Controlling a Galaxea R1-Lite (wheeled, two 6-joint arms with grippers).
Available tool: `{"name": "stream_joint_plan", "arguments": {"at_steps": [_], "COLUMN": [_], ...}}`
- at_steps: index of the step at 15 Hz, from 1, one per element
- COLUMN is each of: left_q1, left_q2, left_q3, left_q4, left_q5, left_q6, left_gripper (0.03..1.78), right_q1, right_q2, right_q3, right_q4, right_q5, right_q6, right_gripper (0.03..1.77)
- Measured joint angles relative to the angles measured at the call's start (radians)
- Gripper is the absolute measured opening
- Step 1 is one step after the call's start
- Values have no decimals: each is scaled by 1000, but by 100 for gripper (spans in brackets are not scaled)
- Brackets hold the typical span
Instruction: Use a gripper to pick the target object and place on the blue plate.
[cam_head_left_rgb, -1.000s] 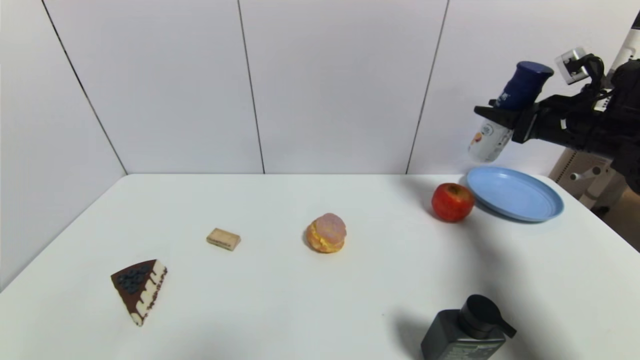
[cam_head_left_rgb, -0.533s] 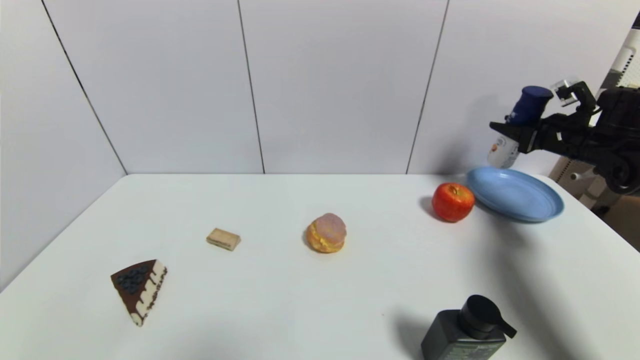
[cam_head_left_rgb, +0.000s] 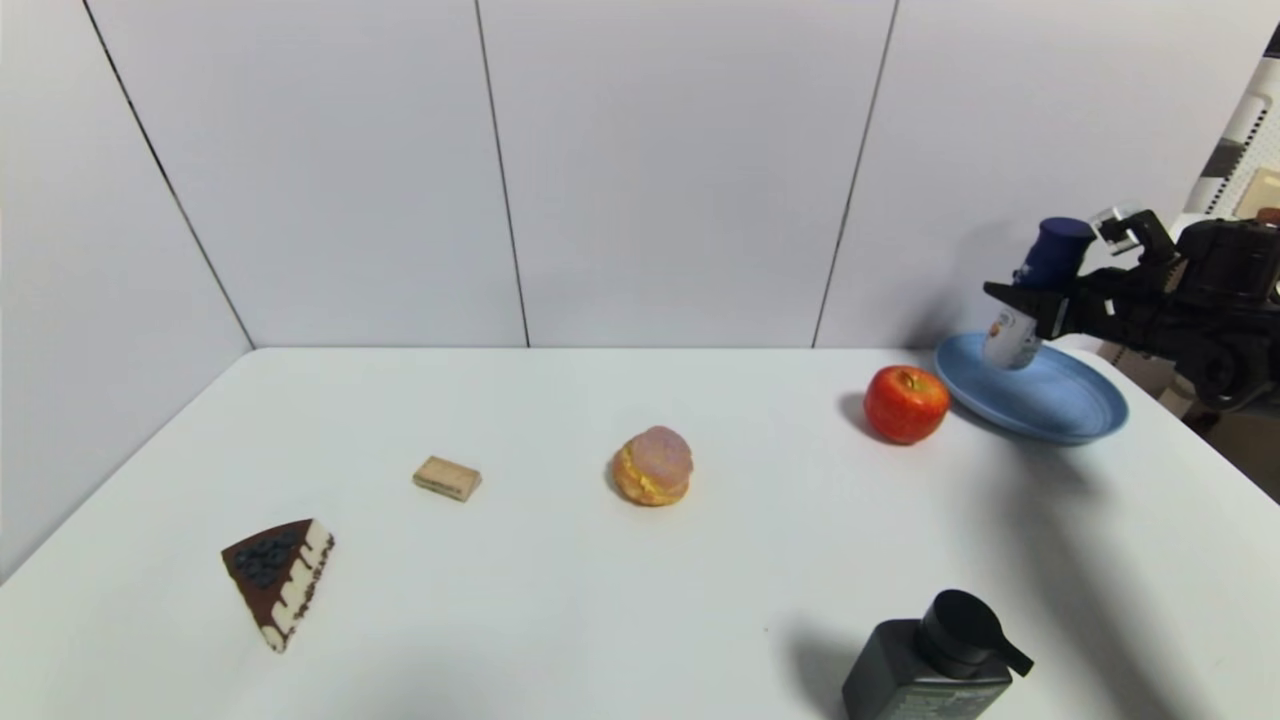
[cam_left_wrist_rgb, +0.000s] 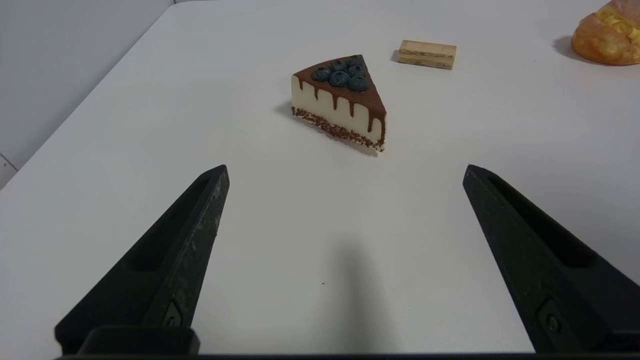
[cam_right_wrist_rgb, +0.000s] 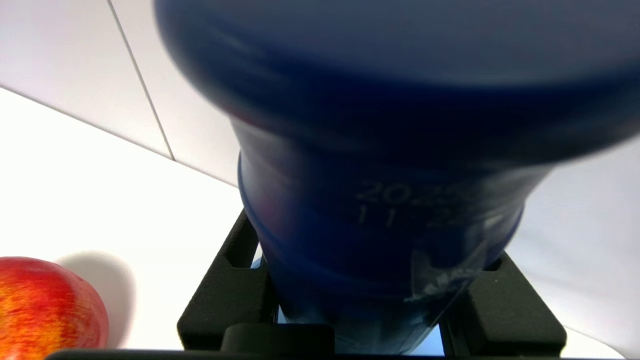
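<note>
1. The head camera looks forward and down across the whole tabletop (cam_head_left_rgb: 560, 590).
2. The left wrist camera sits low, facing the cake slice (cam_left_wrist_rgb: 342, 100) nearby; the head view shares it.
3. The right wrist camera presses against the bottle (cam_right_wrist_rgb: 380, 210); the apple (cam_right_wrist_rgb: 47, 307) appears in the head view too.

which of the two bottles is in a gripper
The navy-and-white bottle, tall and slim, clamped in the right gripper over the blue plate. The squat black pump bottle stands on the table's near edge, untouched.

A red apple (cam_head_left_rgb: 906, 403) stands just beside the blue plate (cam_head_left_rgb: 1060, 405) on its left
</note>
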Motion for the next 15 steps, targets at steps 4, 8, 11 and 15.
{"name": "stream_joint_plan", "arguments": {"at_steps": [4, 8, 11, 15], "left_q1": [0, 0, 0, 0], "left_q2": [0, 0, 0, 0], "left_q3": [0, 0, 0, 0], "left_q4": [0, 0, 0, 0], "left_q5": [0, 0, 0, 0], "left_q6": [0, 0, 0, 0], "left_gripper": [169, 169, 169, 169], "right_q1": [0, -2, 0, -1], "right_q2": [17, 26, 25, 0], "right_q3": [-6, -13, -19, -20], "right_q4": [1, 3, 4, 9], "right_q5": [1, -1, 0, 0], "right_q6": [-9, -26, -25, -9], "right_gripper": [81, 102, 124, 143]}}
